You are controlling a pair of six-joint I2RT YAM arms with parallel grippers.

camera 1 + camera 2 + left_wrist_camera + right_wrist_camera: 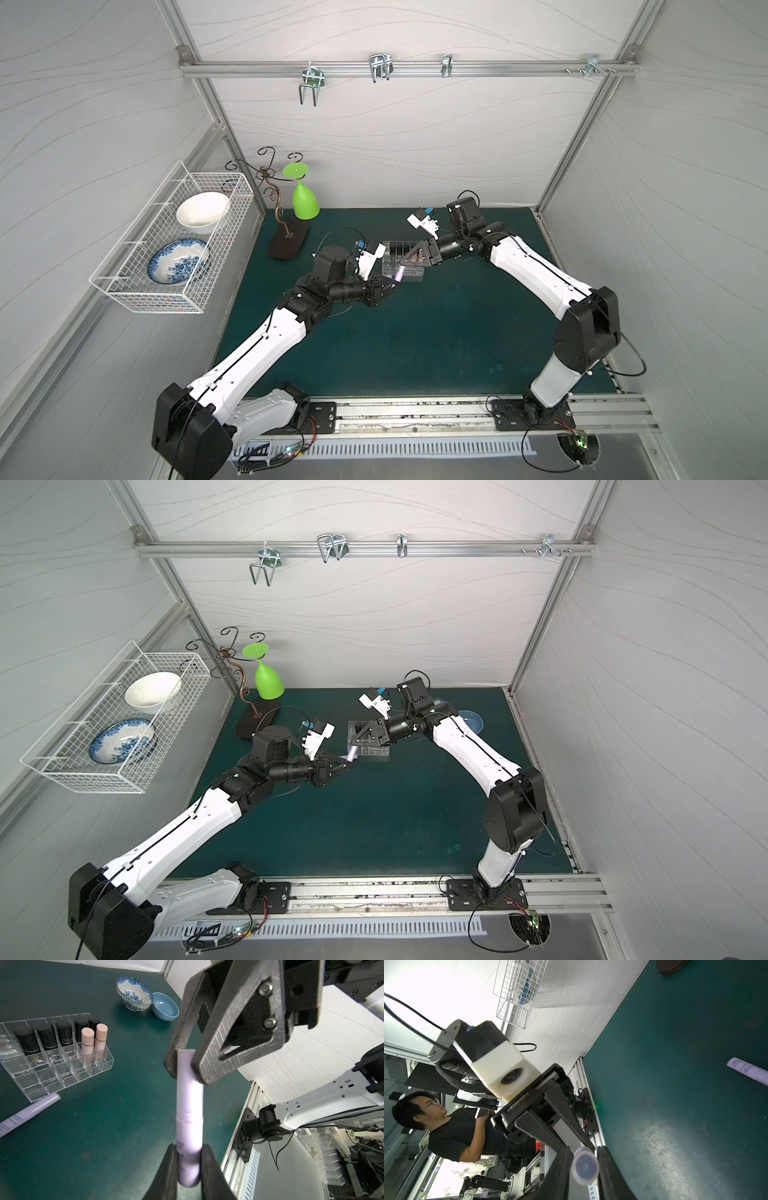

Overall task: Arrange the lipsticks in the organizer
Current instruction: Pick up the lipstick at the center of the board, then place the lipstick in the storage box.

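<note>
Handover: left gripper [189, 1153] and right gripper [185, 1064] both pinch the lilac lipstick [189, 1105]. Next I'd release left, then fill the organizer [68, 1078].

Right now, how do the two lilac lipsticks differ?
The held lilac lipstick is off the mat, pinched at its ends by the left claw and right claw; the loose lilac lipstick lies flat on the mat, ungripped. The loose one lies beside the organizer; the held one is apart from it. Same colour; neither in a cell.
</note>
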